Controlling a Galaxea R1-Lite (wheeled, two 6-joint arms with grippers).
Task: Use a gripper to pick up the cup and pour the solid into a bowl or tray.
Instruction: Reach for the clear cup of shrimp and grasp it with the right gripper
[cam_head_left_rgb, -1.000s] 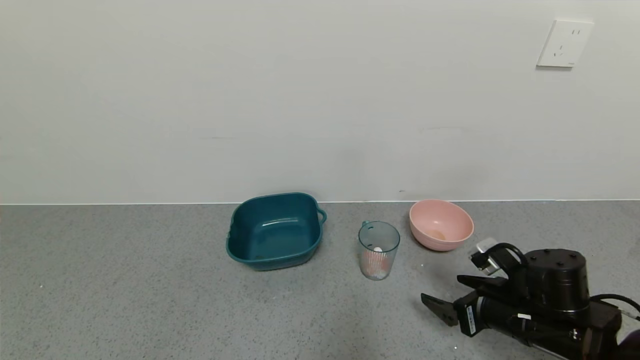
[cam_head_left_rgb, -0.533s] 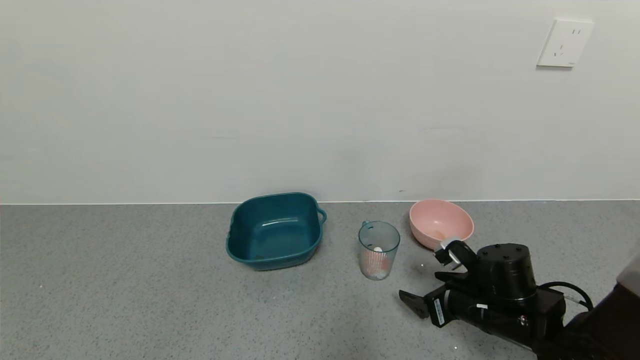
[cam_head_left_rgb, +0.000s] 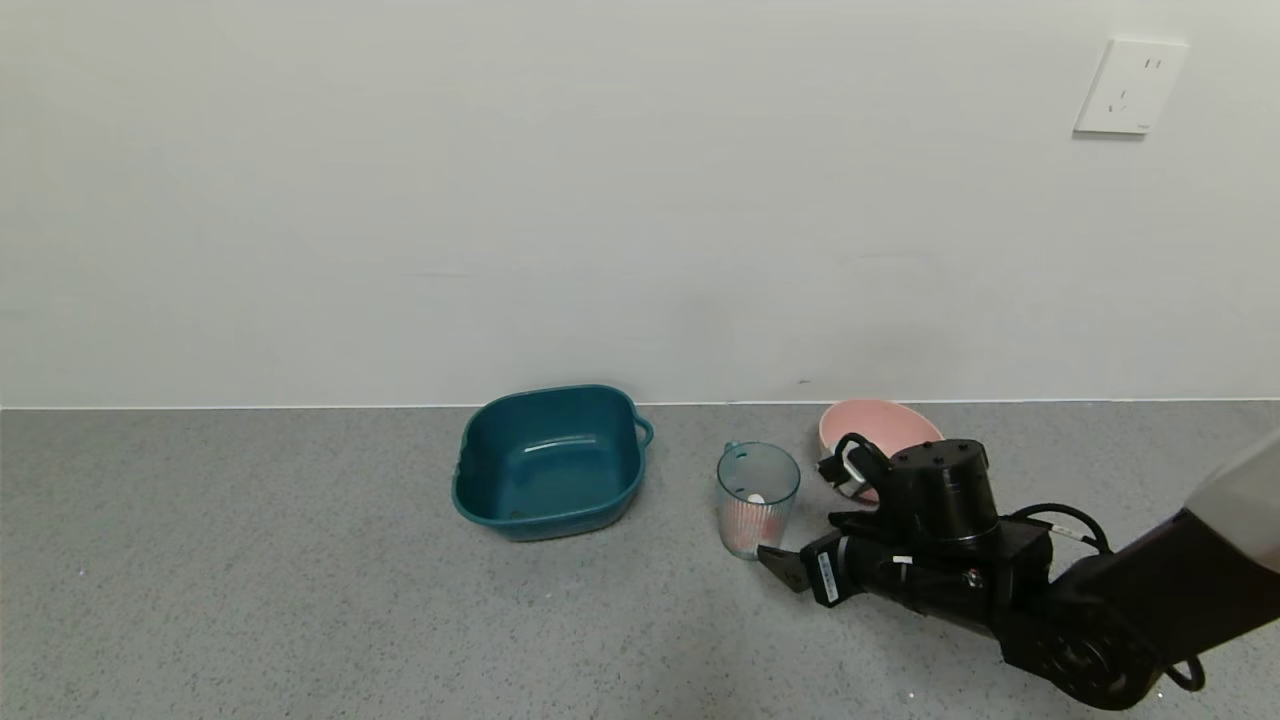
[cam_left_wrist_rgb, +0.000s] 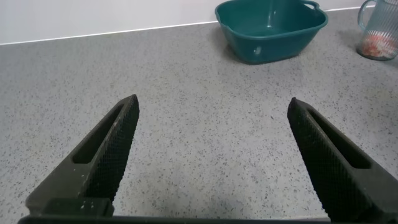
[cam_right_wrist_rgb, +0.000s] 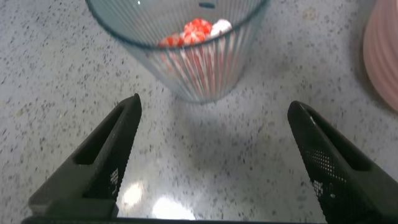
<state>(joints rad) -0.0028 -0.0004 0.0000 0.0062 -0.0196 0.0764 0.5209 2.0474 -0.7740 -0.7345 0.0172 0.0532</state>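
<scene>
The clear blue-green ribbed cup (cam_head_left_rgb: 757, 498) stands upright on the grey counter, with pink-red and white bits (cam_head_left_rgb: 752, 536) in its bottom. My right gripper (cam_head_left_rgb: 800, 548) is open and low, its tips just right of the cup's base. In the right wrist view the cup (cam_right_wrist_rgb: 186, 46) and the bits (cam_right_wrist_rgb: 198, 30) sit just ahead of the open gripper (cam_right_wrist_rgb: 211, 115), not between the fingers. The pale pink bowl (cam_head_left_rgb: 872, 424) stands behind my right wrist, partly hidden. My left gripper (cam_left_wrist_rgb: 211, 118) is open over bare counter, out of the head view.
A dark teal basin (cam_head_left_rgb: 549, 461) with handles stands left of the cup; it also shows in the left wrist view (cam_left_wrist_rgb: 271, 28), with the cup (cam_left_wrist_rgb: 377, 28) to its right. A white wall runs along the counter's back edge. The pink bowl's edge (cam_right_wrist_rgb: 382, 56) is beside my right gripper.
My right arm has moved left and toward the cup, from the front right to just beside the cup's base, now covering part of the pink bowl. The cup has not moved.
</scene>
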